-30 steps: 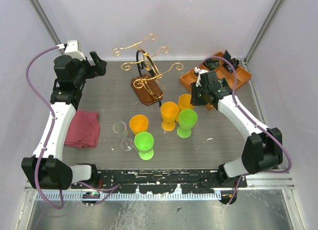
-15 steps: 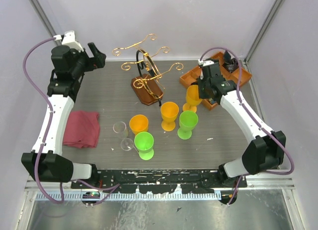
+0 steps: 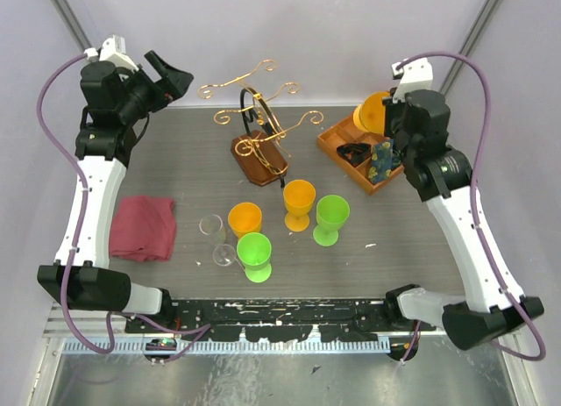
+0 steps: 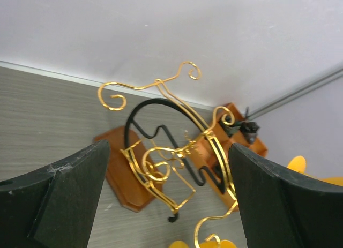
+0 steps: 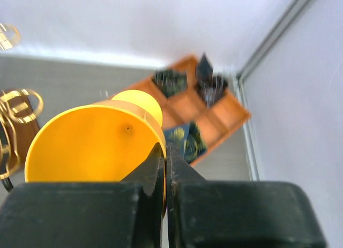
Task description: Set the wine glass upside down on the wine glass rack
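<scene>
in the orange tray [image 3: 331, 141], dark clutter [image 3: 355, 152], right hand [image 5: 165, 154] gripping wine glass [image 5: 91, 143]

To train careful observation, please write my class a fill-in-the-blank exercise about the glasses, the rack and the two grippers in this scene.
The right gripper holds one orange wine glass; ____ more orange glasses stand on the table.
The left gripper, jaws open, holds ____.
Exactly ____ green wine glasses stand upright.
The wine glass rack holds ____ glasses.
Missing words: two; nothing; two; no.
</scene>
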Motion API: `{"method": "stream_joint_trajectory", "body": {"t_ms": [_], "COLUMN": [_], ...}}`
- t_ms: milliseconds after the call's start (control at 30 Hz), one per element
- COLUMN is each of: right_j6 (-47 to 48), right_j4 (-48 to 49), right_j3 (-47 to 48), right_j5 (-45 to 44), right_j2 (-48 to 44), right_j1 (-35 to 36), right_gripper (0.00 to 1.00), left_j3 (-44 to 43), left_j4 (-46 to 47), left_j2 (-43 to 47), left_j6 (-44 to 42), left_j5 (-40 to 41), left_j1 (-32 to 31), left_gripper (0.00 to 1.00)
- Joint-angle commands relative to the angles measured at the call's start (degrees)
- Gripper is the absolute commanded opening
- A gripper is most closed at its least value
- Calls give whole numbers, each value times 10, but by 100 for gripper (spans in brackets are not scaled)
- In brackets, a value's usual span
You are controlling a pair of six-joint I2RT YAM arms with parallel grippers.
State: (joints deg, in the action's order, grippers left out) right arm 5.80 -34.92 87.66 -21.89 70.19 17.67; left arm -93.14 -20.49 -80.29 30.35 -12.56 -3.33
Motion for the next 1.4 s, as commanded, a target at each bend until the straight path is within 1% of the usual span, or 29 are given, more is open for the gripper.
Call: {"method": "stream_joint_trajectory", "body": {"t_ms": [0,100,200,333,400,433,533,700,833,1100,1367], "right_j6": [66,58,43,58,65,65,57,45,54,113,129], "right_j4": [225,333,446,597,649,663,677,713,751,839,876], "right_j3": [-41,-79,-126,-179,-190,-188,-170,-149,-138,-110,-83], "right_j5": [60,150,207,209,212,215,226,227,206,171,177], "right_j2": [-59,-72,-73,-61,-44,-34,-3,44,81,155,212], "right_j1": [3,4,14,48,62,68,92,144,188,257,287], "right_gripper": [1,1,1,1,1,1,1,1,1,1,1], "left_j3": [16,39,60,95,116,128,159,192,217,238,251], "left_j4": [62,112,150,185,195,201,217,220,227,214,212], "left_j2": [11,18,29,59,70,91,114,142,153,168,174], "left_j6": [114,184,244,340,392,417,482,537,589,620,623], "left_j5": [-54,-77,-78,-58,-37,-28,8,55,62,67,71], "left_j1": [-4,-14,-27,-39,-45,-46,-47,-56,-58,-68,-71], "left_gripper": [98,98,98,98,99,99,99,99,99,95,88]}}
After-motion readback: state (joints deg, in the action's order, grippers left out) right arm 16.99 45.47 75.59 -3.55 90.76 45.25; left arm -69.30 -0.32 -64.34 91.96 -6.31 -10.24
